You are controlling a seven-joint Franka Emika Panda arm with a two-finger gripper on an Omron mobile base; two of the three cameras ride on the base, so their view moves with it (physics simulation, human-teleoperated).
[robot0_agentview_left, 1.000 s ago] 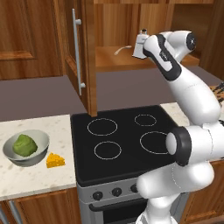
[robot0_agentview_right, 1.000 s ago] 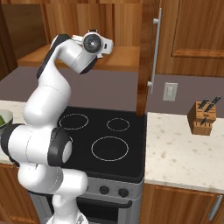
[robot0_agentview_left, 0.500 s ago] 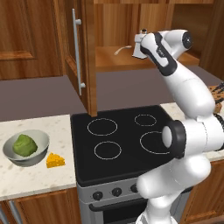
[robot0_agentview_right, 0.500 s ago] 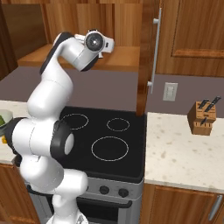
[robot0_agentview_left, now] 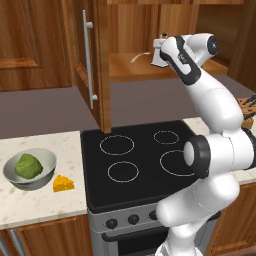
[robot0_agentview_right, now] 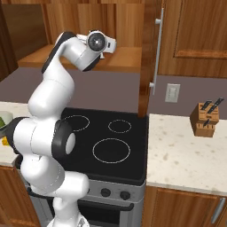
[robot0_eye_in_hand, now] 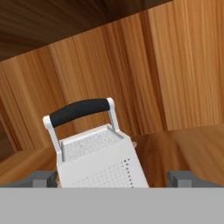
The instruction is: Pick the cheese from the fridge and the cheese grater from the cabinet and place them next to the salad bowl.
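The cheese grater [robot0_eye_in_hand: 98, 159], pale grey-white with a black handle on top, stands upright on the wooden shelf of the open cabinet [robot0_agentview_left: 130, 67]. My gripper [robot0_eye_in_hand: 113, 179] is open, with one fingertip on each side of the grater's lower body and a gap on both sides. In the left base view the hand [robot0_agentview_left: 167, 47] reaches into the cabinet and partly covers the grater [robot0_agentview_left: 159, 54]. The salad bowl [robot0_agentview_left: 30, 167] with its green lettuce sits on the left counter. The orange cheese [robot0_agentview_left: 62, 183] lies just to the right of the bowl.
The cabinet door [robot0_agentview_left: 85, 60] with its silver bar handle hangs open left of the shelf. A thin curved white object [robot0_agentview_left: 140, 57] lies on the shelf beside the grater. Below is the black stove [robot0_agentview_left: 135, 160]. A knife block [robot0_agentview_right: 206, 119] stands on the right counter.
The hand has edged slightly deeper into the cabinet toward the grater. The jaws stayed open and nothing else moved.
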